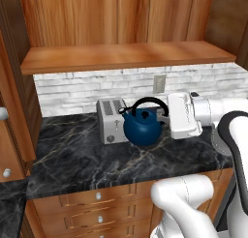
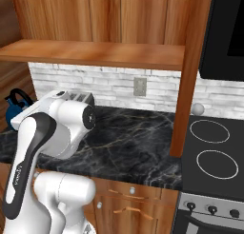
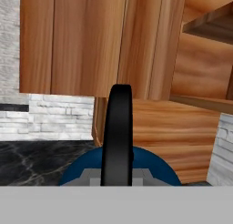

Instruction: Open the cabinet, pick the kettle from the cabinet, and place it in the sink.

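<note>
The dark-blue kettle (image 1: 142,128) hangs or sits just in front of the silver toaster, low over the black marble counter (image 1: 72,159). My gripper (image 1: 167,112) reaches in from the right and is shut on the right end of the kettle's black arched handle (image 3: 117,136). The blue kettle body (image 3: 157,169) shows below the handle in the hand view, and the kettle (image 2: 13,109) peeks out left of my arm in the right base view. The cabinet (image 1: 121,58) above stands open, its shelf bare and its left door (image 1: 9,111) swung out. The sink is out of view.
A silver toaster (image 1: 110,120) stands against the white brick wall, touching or nearly touching the kettle. A wall outlet (image 1: 159,83) is on the wall to the toaster's right. The cabinet's right door (image 2: 190,71) hangs open edge-on beside a stove (image 2: 214,152). Drawers (image 1: 99,196) sit under the counter.
</note>
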